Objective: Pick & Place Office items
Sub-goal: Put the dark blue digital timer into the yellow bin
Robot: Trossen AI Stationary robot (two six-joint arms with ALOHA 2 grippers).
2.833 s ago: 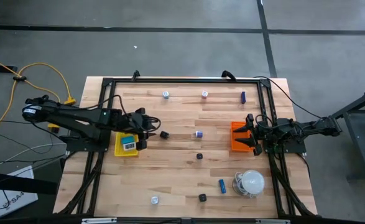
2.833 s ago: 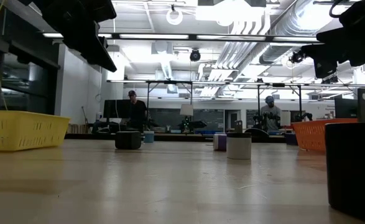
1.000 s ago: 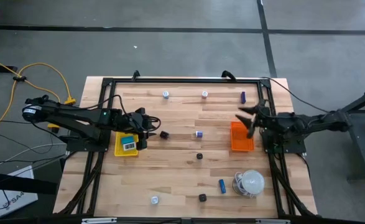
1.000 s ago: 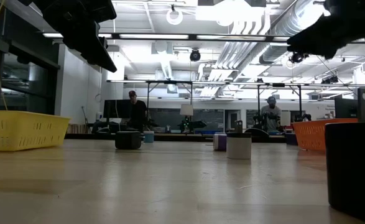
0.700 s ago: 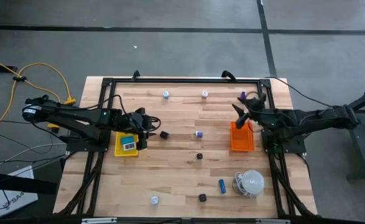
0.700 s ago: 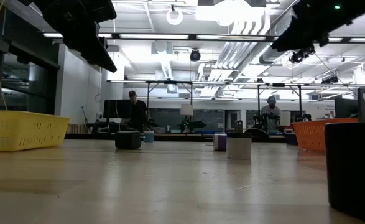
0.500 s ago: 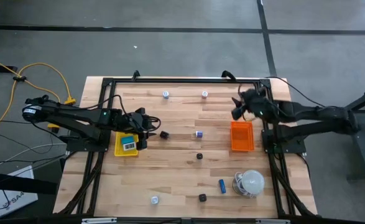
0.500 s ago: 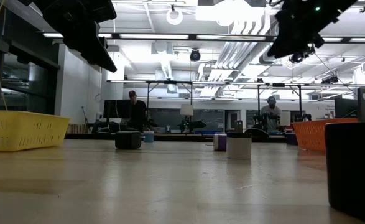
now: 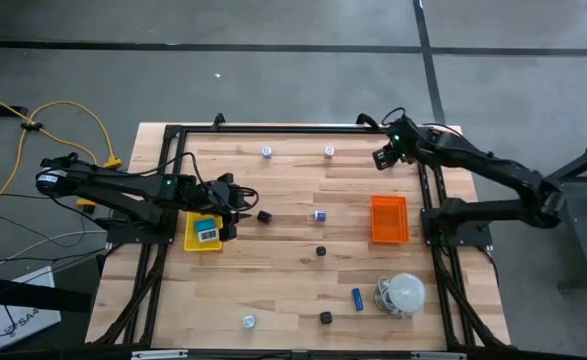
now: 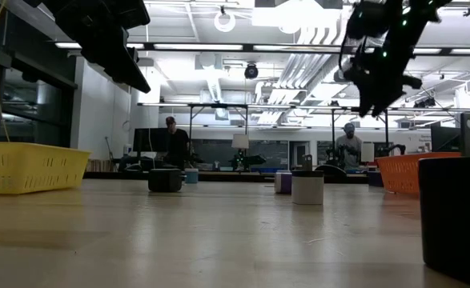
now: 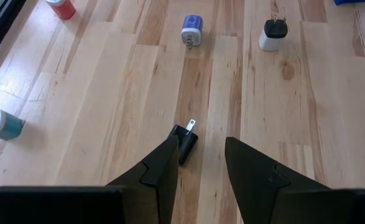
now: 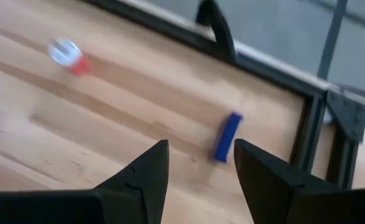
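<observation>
Right wrist view: right gripper open, empty, above blue stick near table's far edge (beside frame rail). Risk: crooked descent knocks stick away. Left gripper open over black block.

1. I see the table as pale wood planking inside a black frame.
2. Left of table centre sits a yellow tray; right of centre, an orange tray.
3. Both arms read dark.
4. Near the table's far right corner I see a blue stick.
5. A black block lies beside the yellow tray.
6. The dome near the orange tray is white.
</observation>
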